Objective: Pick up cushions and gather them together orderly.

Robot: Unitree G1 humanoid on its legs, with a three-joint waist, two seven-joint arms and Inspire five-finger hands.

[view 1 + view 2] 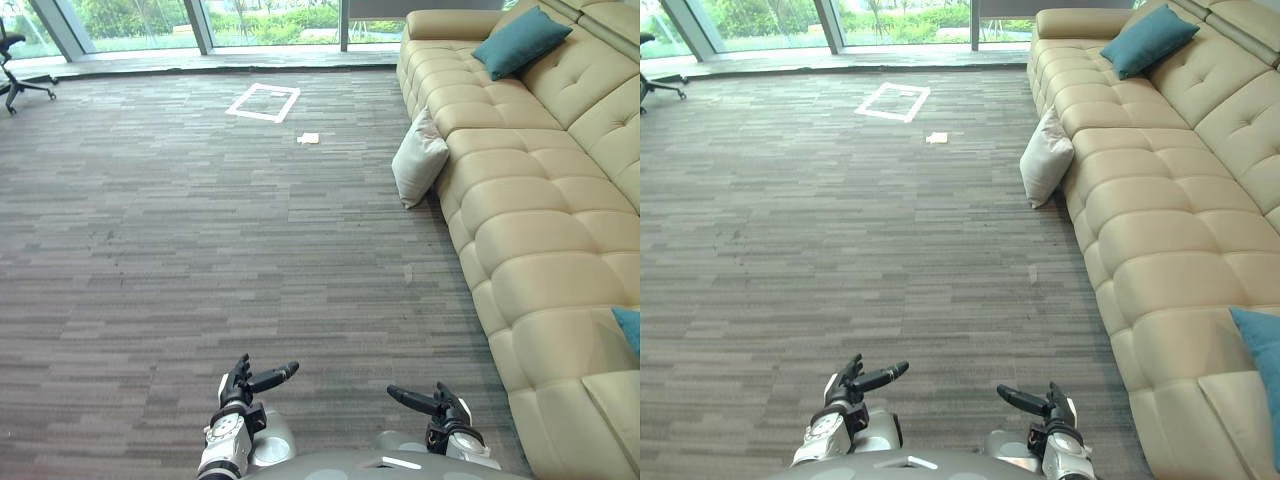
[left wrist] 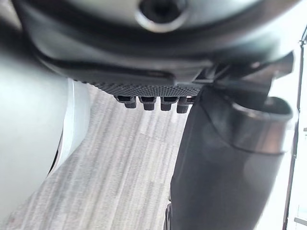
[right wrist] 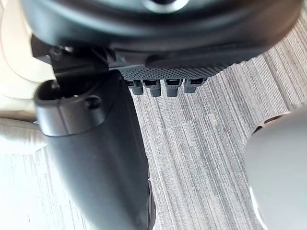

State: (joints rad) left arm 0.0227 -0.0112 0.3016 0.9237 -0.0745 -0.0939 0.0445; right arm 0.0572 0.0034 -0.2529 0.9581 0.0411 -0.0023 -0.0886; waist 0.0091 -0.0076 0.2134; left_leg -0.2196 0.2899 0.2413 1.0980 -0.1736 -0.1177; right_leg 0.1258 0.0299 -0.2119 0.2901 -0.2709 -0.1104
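Observation:
A cream sofa (image 1: 530, 230) runs along the right side. A teal cushion (image 1: 520, 42) lies on its far seat against the backrest. A white cushion (image 1: 418, 158) stands on the carpet, leaning against the sofa's front. Another teal cushion (image 1: 1262, 365) shows at the near right edge on the sofa seat. My left hand (image 1: 240, 385) and right hand (image 1: 440, 405) hover low over the carpet close to me, both open and holding nothing, far from every cushion. The wrist views show the left hand (image 2: 230, 158) and the right hand (image 3: 96, 158) over bare carpet.
A white tape square (image 1: 263, 102) is marked on the grey carpet far ahead, with a small white scrap (image 1: 308, 138) beside it. An office chair (image 1: 15, 70) stands at the far left by the windows. Open carpet stretches between me and the sofa.

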